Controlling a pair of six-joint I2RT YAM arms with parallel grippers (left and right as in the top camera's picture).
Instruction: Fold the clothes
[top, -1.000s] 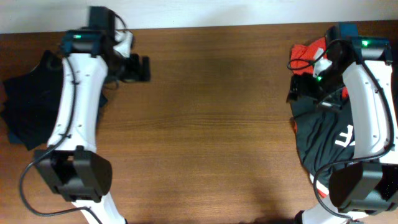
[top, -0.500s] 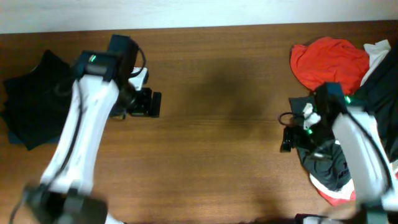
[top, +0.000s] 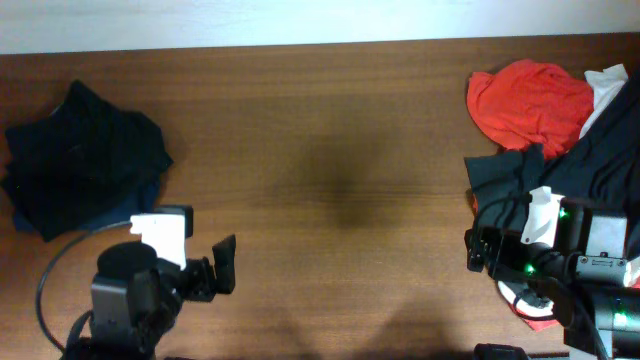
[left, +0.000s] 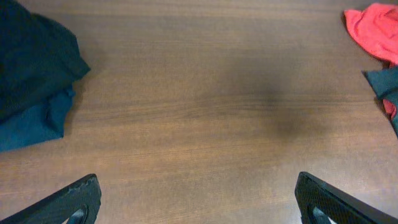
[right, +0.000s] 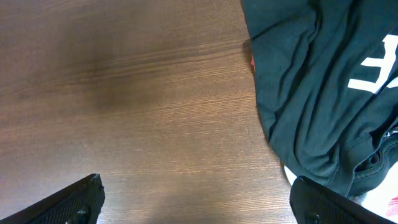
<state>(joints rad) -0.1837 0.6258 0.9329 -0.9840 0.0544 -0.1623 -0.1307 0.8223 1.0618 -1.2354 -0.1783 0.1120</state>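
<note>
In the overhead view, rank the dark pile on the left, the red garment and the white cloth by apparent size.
1. dark pile
2. red garment
3. white cloth, though the frame edge and a dark garment may hide part of it

A wooden table (top: 320, 120) fills almost the whole view from above. Its top is a warm, dark reddish brown, with fine grain lines running from left to right across the surface. The finish looks smooth and dull rather than glossy. Along the far edge of the table runs a narrow pale strip (top: 300, 20), off-white in colour; whether it is wall or floor cannot be told. Near the middle of the tabletop lies a soft, blurred shadow (top: 345, 175) with no sharp edge. The light is even and diffuse. Both closer views show the same brown wood, its grain streaked lighter and darker.
</note>
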